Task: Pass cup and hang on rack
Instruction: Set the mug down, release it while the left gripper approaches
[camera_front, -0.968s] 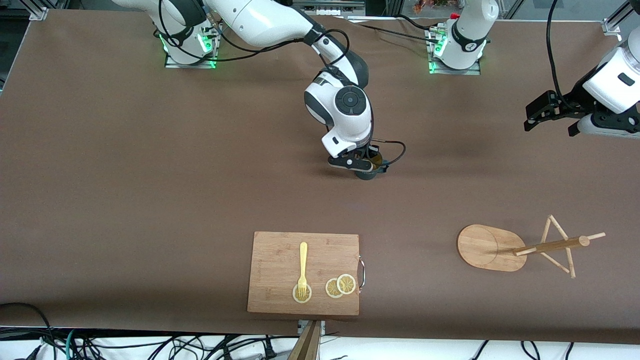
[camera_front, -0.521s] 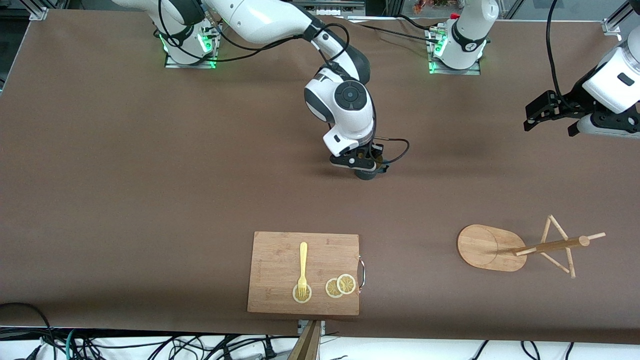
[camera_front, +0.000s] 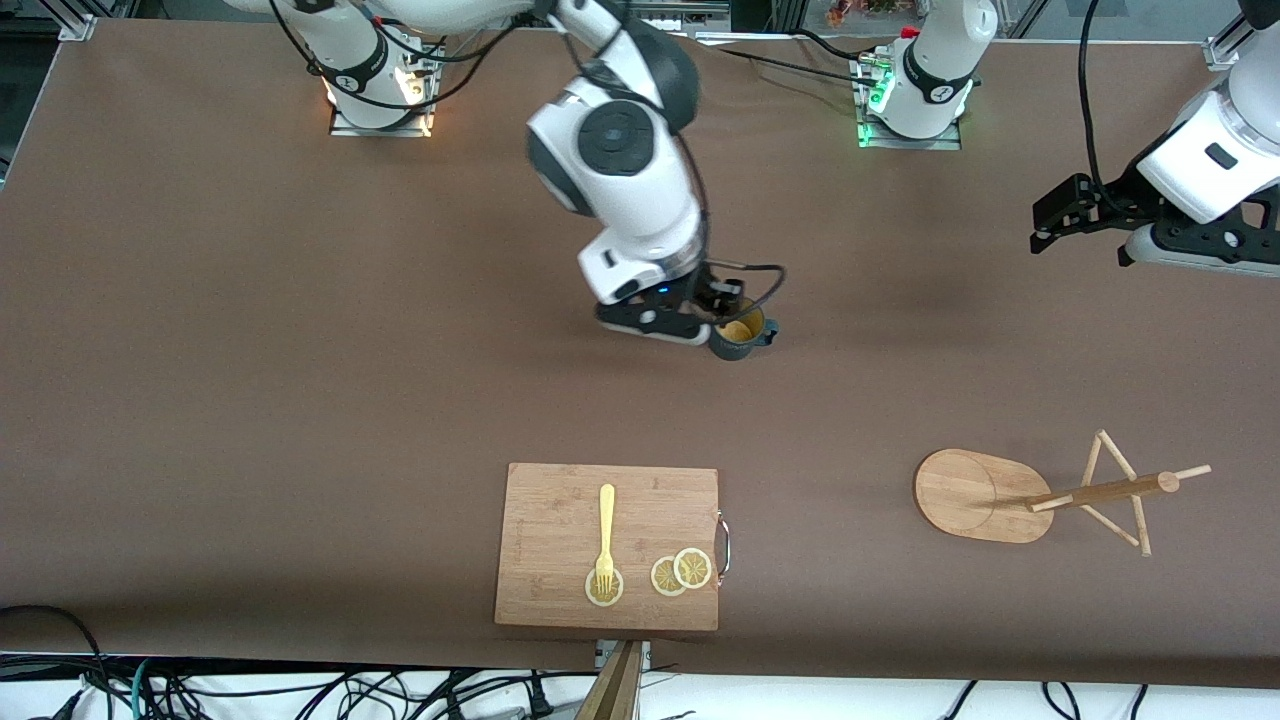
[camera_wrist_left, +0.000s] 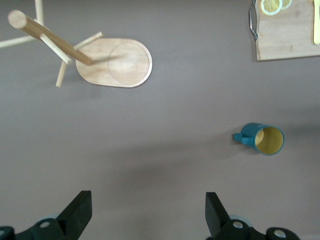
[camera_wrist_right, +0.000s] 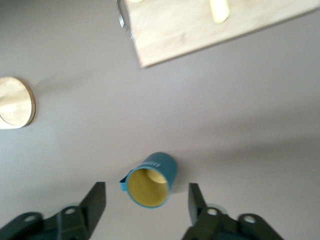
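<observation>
The teal cup (camera_front: 738, 336) with its yellow inside stands upright on the brown table, near the middle. My right gripper (camera_front: 672, 325) hangs open well above it; in the right wrist view the cup (camera_wrist_right: 161, 167) sits low between the two spread fingers (camera_wrist_right: 97, 197), untouched, around the gripper's midpoint (camera_wrist_right: 146, 187). The wooden rack (camera_front: 975, 495) stands nearer to the front camera, toward the left arm's end. My left gripper (camera_front: 1060, 215) waits open and empty in the air over the left arm's end of the table. Its wrist view shows its spread fingers' midpoint (camera_wrist_left: 147, 197), the cup (camera_wrist_left: 265, 139) and the rack (camera_wrist_left: 115, 62).
A bamboo cutting board (camera_front: 560, 500) lies near the table's front edge, nearer to the camera than the cup. It carries a yellow fork (camera_front: 605, 530) and lemon slices (camera_front: 680, 572). Bare brown table lies between the cup and the rack.
My right gripper, earlier down around the cup, has let go, risen and shifted toward the right arm's end. The cup is still partly hidden in the front view. The left arm has shifted slightly.
</observation>
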